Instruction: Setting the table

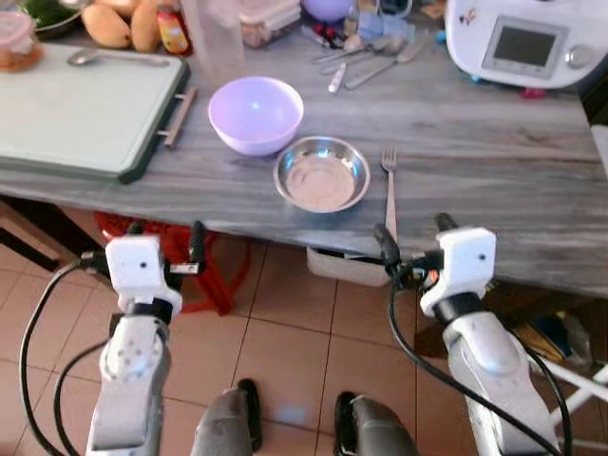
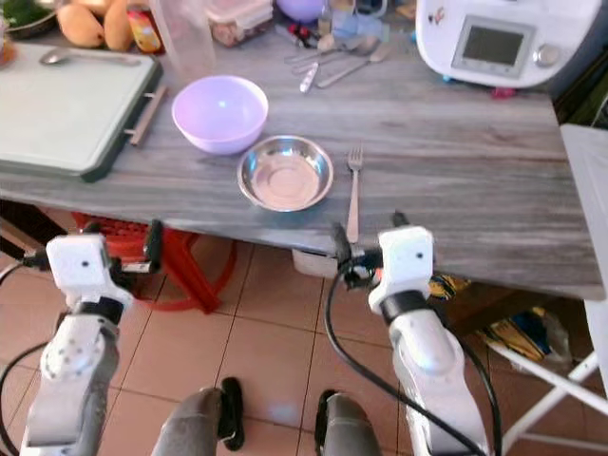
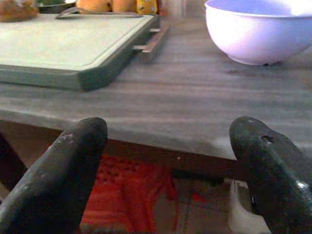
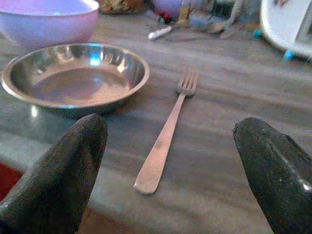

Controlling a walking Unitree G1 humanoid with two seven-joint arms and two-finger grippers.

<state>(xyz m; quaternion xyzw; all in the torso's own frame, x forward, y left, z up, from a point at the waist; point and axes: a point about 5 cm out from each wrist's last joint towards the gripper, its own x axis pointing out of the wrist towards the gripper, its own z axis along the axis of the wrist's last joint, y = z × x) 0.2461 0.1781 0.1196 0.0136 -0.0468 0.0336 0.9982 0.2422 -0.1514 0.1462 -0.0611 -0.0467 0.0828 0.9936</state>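
A shallow steel bowl (image 1: 321, 173) sits near the front edge of the grey wooden table (image 1: 494, 161). A fork (image 1: 389, 190) lies just to its right, tines pointing away from me. Behind the steel bowl stands a lilac bowl (image 1: 255, 114). My right gripper (image 1: 414, 239) hangs open just off the table's front edge, in line with the fork's handle (image 4: 155, 163). My left gripper (image 1: 163, 241) is open too, in front of the table edge, left of the bowls.
A green cutting board (image 1: 81, 109) with a spoon (image 1: 95, 57) covers the table's left part. Loose cutlery (image 1: 366, 62), food containers and a white kitchen appliance (image 1: 527, 43) line the back. A red stool (image 1: 204, 271) and a white box stand under the table.
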